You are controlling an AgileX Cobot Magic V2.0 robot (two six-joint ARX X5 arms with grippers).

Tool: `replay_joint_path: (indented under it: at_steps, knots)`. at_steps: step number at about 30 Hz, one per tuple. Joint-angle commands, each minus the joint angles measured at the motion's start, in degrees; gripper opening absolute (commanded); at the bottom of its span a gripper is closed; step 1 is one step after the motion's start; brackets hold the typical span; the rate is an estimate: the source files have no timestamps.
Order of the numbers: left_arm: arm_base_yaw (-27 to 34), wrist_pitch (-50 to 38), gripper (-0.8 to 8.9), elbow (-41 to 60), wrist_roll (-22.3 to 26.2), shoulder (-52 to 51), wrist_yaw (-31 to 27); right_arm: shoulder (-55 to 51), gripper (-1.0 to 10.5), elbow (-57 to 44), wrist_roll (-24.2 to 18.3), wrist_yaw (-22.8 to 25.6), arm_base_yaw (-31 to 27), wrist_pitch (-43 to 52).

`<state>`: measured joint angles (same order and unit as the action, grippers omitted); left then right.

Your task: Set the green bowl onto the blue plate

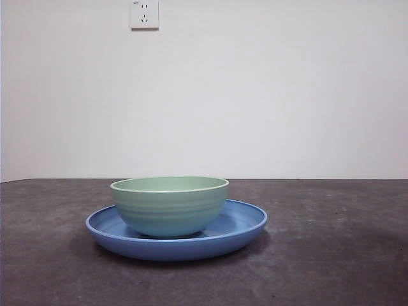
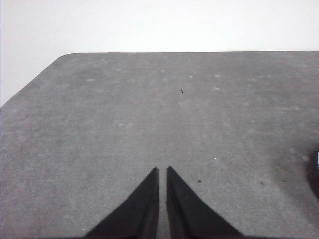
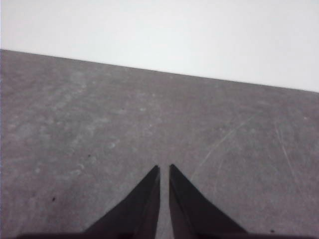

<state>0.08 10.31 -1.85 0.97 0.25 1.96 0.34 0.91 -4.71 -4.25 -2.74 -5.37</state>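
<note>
Mint-green bowl: the green bowl (image 1: 169,205) sits upright inside the blue plate (image 1: 245,224), its base resting on the plate's floor; faint ridges ring its outside, and its paler rim is level.
Position on plate: the bowl stands a little off centre, so more bare blue shows on one side of it than on the other in the front view.
Blue plate: wide, shallow and glossy, lying flat on the counter (image 1: 331,255), clearly wider than the bowl it carries.
Counter: dark grey, matte, faintly speckled and scratched; it runs back to a plain white wall (image 1: 287,95).
Wall fitting: a white socket (image 1: 145,14) sits high on the wall, above the bowl.
Left pincer (image 2: 163,170): jaws drawn almost together with only a thin slit between the tips, gripping nothing, over bare counter.
Right pincer (image 3: 164,168): jaws likewise nearly closed and narrow, holding nothing, over bare counter.
Arms in front view: neither shows there; both are apart from the bowl and plate.
</note>
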Motion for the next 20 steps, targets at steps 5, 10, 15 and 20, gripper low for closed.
replay_joint_path:
  at_steps: [5, 10, 15, 20]
  knots:
    - [-0.09, 0.44, 0.25, 1.18, 0.72, -0.07, -0.17, -0.13, 0.3, -0.28, -0.11, 0.24, -0.55, -2.16]
    - [-0.09, 0.44, 0.25, 1.16, 0.72, -0.07, -0.17, -0.13, 0.3, -0.28, 0.0, 0.46, -0.52, -4.9]
    - [-0.09, 0.44, 0.25, 1.18, 0.72, -0.07, -0.17, -0.13, 0.3, -0.28, 0.26, 1.36, -0.52, -4.92]
    - [-0.09, 0.44, 0.25, 1.16, 0.72, -0.07, -0.17, -0.13, 0.3, -0.28, 1.55, 1.29, -0.52, -4.48]
